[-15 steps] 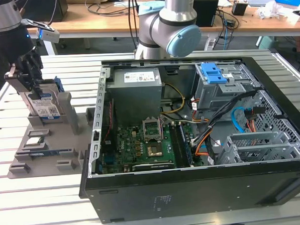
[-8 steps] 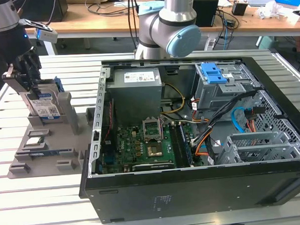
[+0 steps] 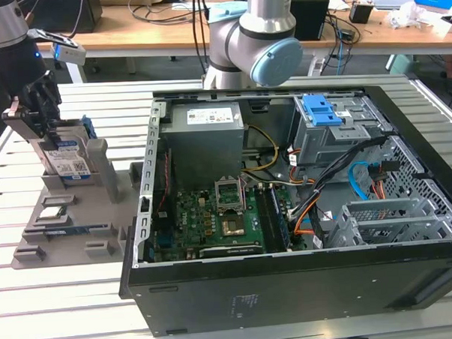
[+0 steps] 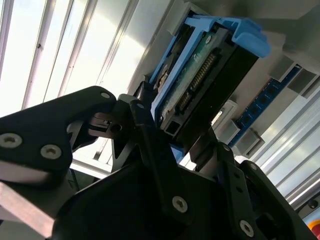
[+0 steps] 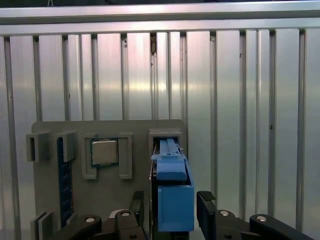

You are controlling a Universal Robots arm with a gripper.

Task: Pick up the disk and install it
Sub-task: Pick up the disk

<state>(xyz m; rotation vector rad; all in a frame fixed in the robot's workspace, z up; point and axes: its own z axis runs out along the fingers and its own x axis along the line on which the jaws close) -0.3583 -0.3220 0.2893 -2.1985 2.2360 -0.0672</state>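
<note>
Arm reaches down at 9 o'clock of PC case [image 3: 304,234] in exterior view. Gripper [image 3: 38,121] straddles disk [image 3: 66,158], fingers [image 5: 206,205] beside blue frame; they do not clamp it. Disk stands upright in grey holder [image 3: 71,221], blue-white label outward, print unreadable. Chip [image 5: 104,152] just beside disk.

Between the matt black metal fingers [image 5: 206,202] of the pincer [image 5: 172,210] sits the silver metal disk [image 3: 66,160], with its glossy paper label and smooth bright blue plastic carrier frame. Beneath it lie the matt grey plastic holder tray [image 5: 135,195] and the ribbed, brushed-aluminium bench [image 5: 240,100], softly reflective.
</note>
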